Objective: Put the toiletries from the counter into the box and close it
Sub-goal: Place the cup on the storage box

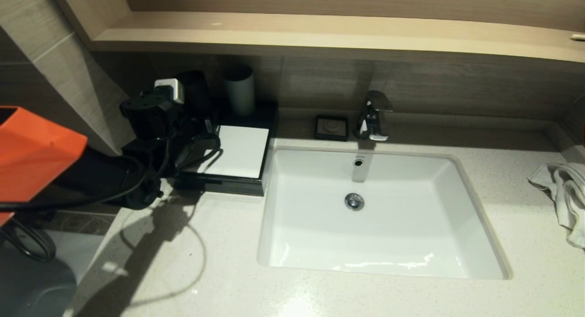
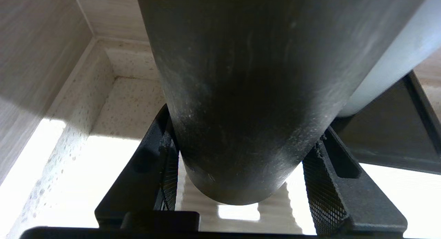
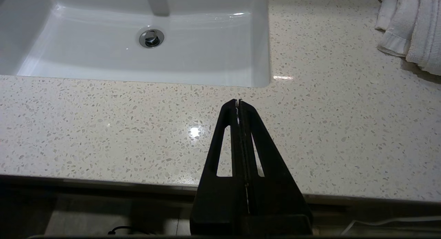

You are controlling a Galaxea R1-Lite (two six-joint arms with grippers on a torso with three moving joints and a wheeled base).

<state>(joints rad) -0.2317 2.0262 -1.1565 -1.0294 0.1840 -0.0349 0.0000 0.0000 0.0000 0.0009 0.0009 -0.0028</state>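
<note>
The box [image 1: 242, 150], black with a white top panel, stands on the counter [image 1: 183, 262] left of the sink. At its back left corner my left gripper [image 1: 194, 118] is shut on an upright dark cup [image 1: 194, 86]. In the left wrist view the dark cup [image 2: 241, 94] fills the gap between the mesh pads [image 2: 324, 187], which press on both its sides. The toiletries are out of view. My right gripper [image 3: 238, 101] hangs shut and empty over the counter's front edge [image 3: 103, 177].
A grey cup [image 1: 238, 95] stands on the box just right of the dark one. The white sink [image 1: 457, 171], faucet [image 1: 374, 116] and black soap dish [image 1: 331, 127] lie to the right. A white towel [image 1: 564, 189] is at the far right. A wooden shelf [image 1: 320, 29] overhangs the back.
</note>
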